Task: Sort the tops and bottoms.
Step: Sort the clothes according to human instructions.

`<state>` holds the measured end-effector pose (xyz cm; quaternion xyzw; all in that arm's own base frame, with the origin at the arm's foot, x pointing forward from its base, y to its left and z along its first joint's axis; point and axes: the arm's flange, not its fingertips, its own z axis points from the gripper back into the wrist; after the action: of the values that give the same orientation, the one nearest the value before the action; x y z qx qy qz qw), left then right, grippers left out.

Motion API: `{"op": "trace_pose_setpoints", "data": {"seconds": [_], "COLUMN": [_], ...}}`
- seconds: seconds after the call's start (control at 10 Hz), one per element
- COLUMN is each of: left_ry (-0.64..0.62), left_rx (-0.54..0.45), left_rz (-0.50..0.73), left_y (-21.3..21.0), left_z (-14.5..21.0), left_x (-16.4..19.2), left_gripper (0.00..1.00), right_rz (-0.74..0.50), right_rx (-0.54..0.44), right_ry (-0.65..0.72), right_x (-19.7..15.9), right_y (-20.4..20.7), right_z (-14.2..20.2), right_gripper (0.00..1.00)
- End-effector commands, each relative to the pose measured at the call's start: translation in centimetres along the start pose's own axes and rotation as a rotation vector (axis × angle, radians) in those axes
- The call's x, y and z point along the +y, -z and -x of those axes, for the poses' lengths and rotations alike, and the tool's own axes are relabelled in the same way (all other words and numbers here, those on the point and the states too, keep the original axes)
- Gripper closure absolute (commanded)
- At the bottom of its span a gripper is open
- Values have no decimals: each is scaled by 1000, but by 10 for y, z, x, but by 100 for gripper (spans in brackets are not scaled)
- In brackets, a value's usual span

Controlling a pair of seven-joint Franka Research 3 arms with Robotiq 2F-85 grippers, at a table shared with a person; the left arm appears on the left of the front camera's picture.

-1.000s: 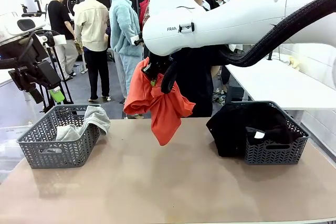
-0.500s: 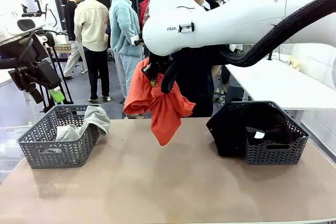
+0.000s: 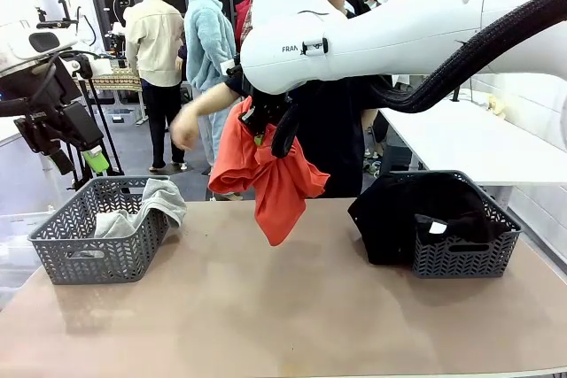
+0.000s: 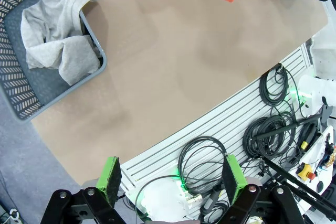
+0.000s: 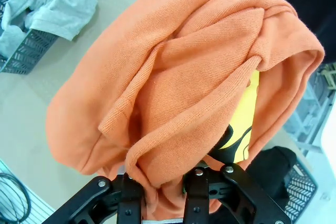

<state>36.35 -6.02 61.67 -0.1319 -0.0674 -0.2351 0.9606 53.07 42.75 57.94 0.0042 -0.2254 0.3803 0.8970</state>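
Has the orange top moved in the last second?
No. The orange top hangs from the right gripper at the same spot between the two baskets.

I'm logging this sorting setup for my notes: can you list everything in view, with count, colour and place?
orange top: one, orange-red, hanging above the table's middle from the right tool
grey top: one, light grey, in the left basket, draped over its rim
black garment: one, black, in the right basket, spilling over its left side
left basket: one, grey, table's left end
right basket: one, grey, table's right end
table: one, tan
person's hand: one, raised behind the table
left tool: open, high above the table's left end
right tool: shut on the orange top
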Motion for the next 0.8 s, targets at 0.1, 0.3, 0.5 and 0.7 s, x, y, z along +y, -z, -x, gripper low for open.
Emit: {"op": "trace_pose_setpoints", "data": {"seconds": [0.1,0.3,0.5,0.7], "left_ry": [5,5,5,5], "left_rx": [-9,-9,-9,-9], "left_rz": [-14,-14,-14,-14], "left_y": [0,0,0,0], "left_z": [0,0,0,0], "left_x": [2,2,2,2], "left_gripper": [0,0,0,0], "right_rz": [1,1,1,1], "right_rx": [-2,-2,-2,-2], "right_ry": [2,2,2,2], "right_x": [-1,-1,-1,-1], "right_y": [-5,-5,-5,-5], "right_z": [-1,-1,-1,-1], "right_gripper": [100,100,100,100]}}
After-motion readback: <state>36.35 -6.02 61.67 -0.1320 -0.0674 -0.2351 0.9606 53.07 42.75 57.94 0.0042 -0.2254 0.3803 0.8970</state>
